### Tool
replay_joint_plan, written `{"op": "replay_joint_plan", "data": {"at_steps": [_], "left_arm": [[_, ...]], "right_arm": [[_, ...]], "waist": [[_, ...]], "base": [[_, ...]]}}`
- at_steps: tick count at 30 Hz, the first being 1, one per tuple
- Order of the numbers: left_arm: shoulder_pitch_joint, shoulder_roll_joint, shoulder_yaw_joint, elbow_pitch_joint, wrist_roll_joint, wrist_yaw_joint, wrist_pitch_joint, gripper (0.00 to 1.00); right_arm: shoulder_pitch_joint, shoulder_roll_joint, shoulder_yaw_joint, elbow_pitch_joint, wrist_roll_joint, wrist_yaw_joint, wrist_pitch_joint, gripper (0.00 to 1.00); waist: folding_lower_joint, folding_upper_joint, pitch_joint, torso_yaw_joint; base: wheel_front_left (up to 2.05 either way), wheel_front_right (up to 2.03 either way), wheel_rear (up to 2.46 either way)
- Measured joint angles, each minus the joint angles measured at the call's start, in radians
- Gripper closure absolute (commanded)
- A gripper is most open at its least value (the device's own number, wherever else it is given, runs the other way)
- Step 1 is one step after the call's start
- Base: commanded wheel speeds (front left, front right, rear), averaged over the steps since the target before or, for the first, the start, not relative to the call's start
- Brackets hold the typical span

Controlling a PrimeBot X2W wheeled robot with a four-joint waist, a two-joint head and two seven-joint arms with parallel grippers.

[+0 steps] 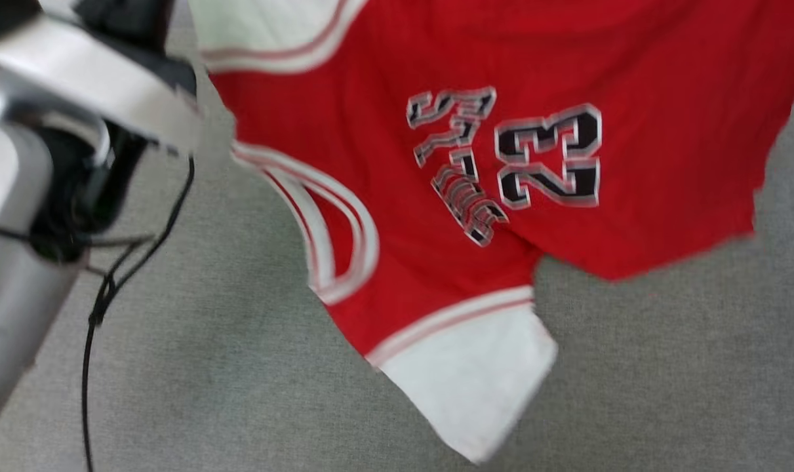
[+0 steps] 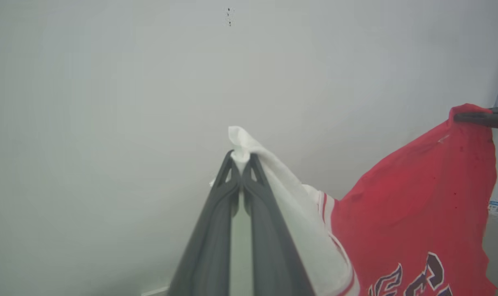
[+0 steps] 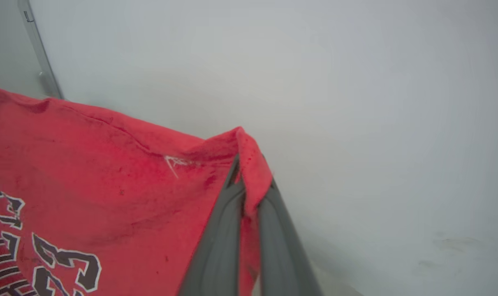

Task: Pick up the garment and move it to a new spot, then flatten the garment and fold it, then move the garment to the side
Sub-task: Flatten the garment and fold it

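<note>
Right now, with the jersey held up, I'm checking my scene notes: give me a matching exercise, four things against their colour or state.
Things:
1. left gripper
2. right gripper
3. number 23
4. lower white sleeve

States:
A. black with a white outline
B. shut on the red edge of the garment
C. hanging free in front of the grey surface
D. shut on the white sleeve tip

Pairs: 1-D, 2-B, 3-A, 4-C
</note>
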Motion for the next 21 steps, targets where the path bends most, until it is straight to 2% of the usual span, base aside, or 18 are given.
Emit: {"op": "replay_joint_plan", "data": {"at_steps": [10, 17, 21], "left_arm": [[-0.449, -0.101, 0.030, 0.232, 0.047, -0.072, 0.019, 1.00], [-0.723, -0.126, 0.038, 0.387, 0.099, -0.129, 0.010, 1.00], [-0.828, -0.153, 0.034, 0.469, 0.108, -0.162, 0.000, 1.00]], "right_arm": [[-0.335, 0.129, -0.079, 0.152, -0.200, 0.000, -0.071, 1.00], [-0.570, 0.184, -0.086, 0.281, -0.305, 0.000, -0.115, 1.00], [-0.672, 0.216, -0.087, 0.358, -0.337, 0.000, -0.147, 1.00]], "waist": [[0.0001, 0.0000, 0.124, -0.017], [0.0001, 0.0000, 0.195, -0.023], [0.0002, 0.0000, 0.215, -0.029]], "base": [[0.00, 0.00, 0.00], [0.00, 0.00, 0.00], [0.00, 0.00, 0.00]]}}
